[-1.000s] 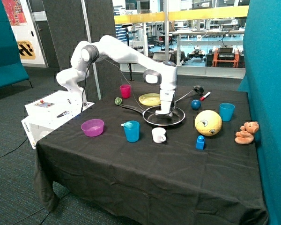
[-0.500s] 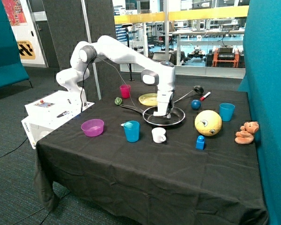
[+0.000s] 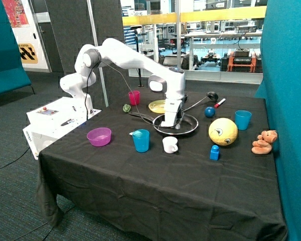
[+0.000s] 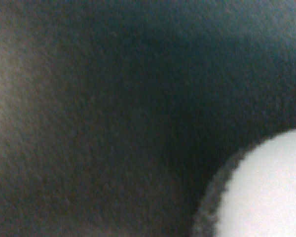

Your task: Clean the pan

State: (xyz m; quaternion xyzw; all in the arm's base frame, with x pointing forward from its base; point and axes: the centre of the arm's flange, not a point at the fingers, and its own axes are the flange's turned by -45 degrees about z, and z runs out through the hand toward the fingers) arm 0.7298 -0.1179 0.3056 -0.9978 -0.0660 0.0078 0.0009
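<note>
The pan [image 3: 183,125] sat mid-table, its handle pointing toward ten o'clock. The gripper [image 3: 169,123] was down inside it near its middle; whether it gripped anything could not be told. A yellow plate [image 3: 159,106] lay at eleven o'clock, a white cup [image 3: 169,144] at seven.

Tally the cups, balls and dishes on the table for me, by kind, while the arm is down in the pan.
Cups: 4 - pink, blue, white, blue.
Balls: 2 - yellow, small blue.
Dishes: 3 - purple bowl, yellow plate, pan under the gripper.
Total: 9
</note>
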